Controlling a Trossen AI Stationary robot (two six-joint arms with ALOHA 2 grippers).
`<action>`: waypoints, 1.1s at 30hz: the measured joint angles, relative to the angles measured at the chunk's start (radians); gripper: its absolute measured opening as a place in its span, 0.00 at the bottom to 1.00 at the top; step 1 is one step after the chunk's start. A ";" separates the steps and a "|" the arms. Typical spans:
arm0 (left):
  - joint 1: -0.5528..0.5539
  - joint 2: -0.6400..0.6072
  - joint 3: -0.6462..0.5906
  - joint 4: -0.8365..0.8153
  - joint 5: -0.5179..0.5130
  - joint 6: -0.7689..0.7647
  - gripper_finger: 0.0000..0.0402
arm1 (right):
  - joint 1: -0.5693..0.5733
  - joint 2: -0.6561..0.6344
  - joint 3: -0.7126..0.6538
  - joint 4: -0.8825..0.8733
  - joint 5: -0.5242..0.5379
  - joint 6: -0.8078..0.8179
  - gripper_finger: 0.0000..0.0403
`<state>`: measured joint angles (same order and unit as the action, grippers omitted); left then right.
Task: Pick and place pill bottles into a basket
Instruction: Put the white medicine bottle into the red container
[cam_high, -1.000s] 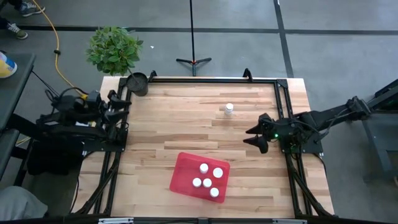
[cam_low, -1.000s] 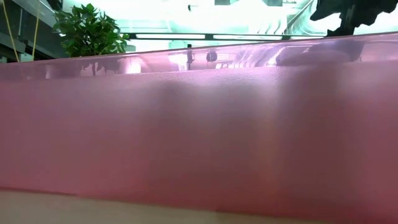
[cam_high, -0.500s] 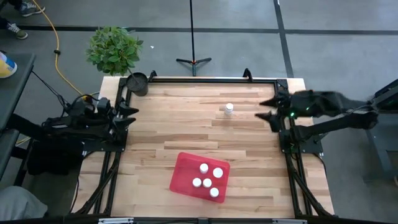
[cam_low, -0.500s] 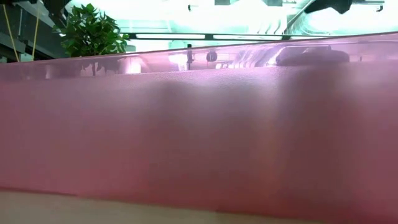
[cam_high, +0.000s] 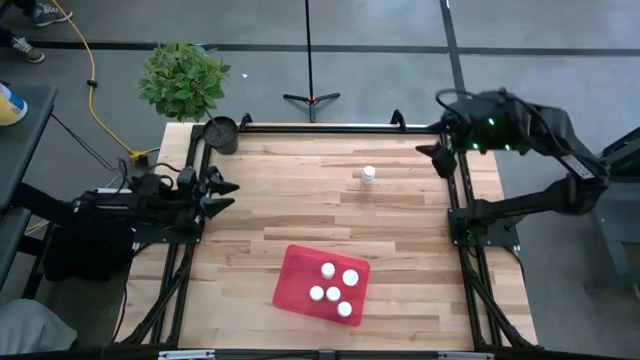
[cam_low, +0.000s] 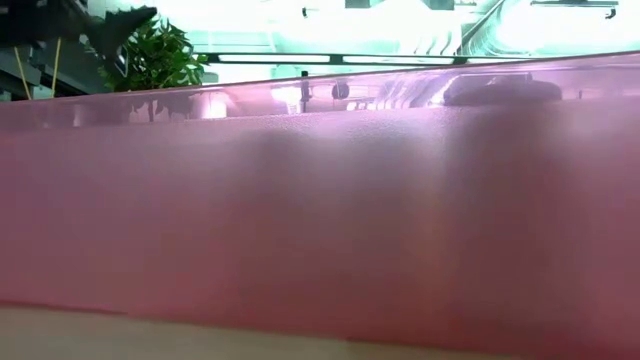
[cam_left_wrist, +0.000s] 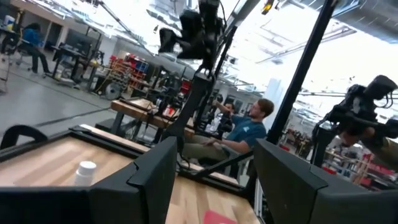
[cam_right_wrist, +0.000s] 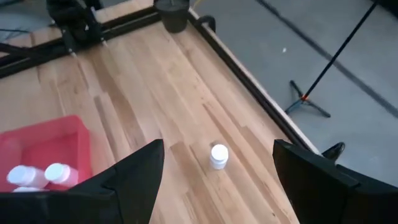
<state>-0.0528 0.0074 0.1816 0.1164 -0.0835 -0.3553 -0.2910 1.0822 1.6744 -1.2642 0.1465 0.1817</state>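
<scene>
The red basket (cam_high: 322, 282) lies near the table's front edge with several white-capped pill bottles (cam_high: 335, 283) standing in it. One more pill bottle (cam_high: 368, 175) stands upright on the wood toward the far side; the right wrist view shows this bottle (cam_right_wrist: 218, 155) between my fingers, well below them. My right gripper (cam_high: 438, 128) hangs open, high over the far right corner. My left gripper (cam_high: 232, 193) is open at the left edge, pointing across the table well above bottle height. In the low view the basket's wall (cam_low: 320, 250) fills the picture.
A dark round pot (cam_high: 221, 133) stands at the far left corner, with a green plant (cam_high: 183, 78) beyond it. A black frame rail (cam_high: 330, 128) runs along the table's edges. A person (cam_left_wrist: 249, 127) sits in the room beyond the table.
My right gripper has risen and swung from beside the basket's right toward the far right corner, rolling as it went, still open. My left gripper has sunk and edged toward the near edge and out over the table, still open. No bottle has moved.
</scene>
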 joint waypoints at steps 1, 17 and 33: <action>0.000 0.000 -0.020 0.020 0.006 -0.007 0.62 | -0.026 0.027 0.033 -0.018 -0.030 -0.014 0.72; 0.000 0.000 -0.106 -0.148 0.003 -0.070 0.62 | -0.236 0.420 0.212 -0.139 -0.399 -0.215 0.72; 0.001 0.002 -0.102 -0.295 -0.197 0.288 0.56 | -0.281 0.561 0.211 -0.120 -0.431 -0.275 0.72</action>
<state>-0.0521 0.0090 0.0792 -0.1789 -0.2809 -0.0670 -0.5720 1.6431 1.8858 -1.3846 -0.2845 -0.0937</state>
